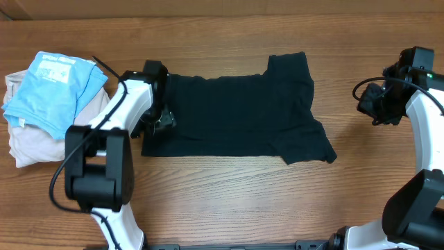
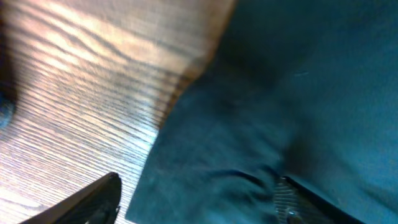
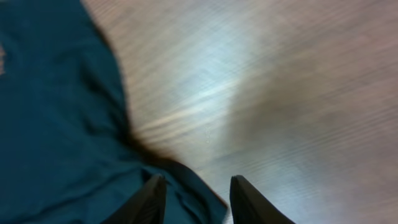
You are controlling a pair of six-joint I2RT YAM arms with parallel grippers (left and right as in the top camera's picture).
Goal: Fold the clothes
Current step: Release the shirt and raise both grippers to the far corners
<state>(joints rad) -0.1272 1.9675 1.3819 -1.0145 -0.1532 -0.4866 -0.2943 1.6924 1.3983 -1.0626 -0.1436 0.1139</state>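
The clothes are one black garment lying spread flat across the middle of the table, with a sleeve sticking out at its lower right. My left gripper sits at the garment's left edge. In the left wrist view that gripper is open wide, with one finger over bare wood, the other over the dark fabric, and the hem between them. My right gripper hovers to the right of the garment, apart from it. Its jaws stand open, and a corner of the cloth shows beneath them.
A light blue shirt with a white patch lies on a beige garment at the table's left end, close behind my left arm. Bare wooden table runs along the front.
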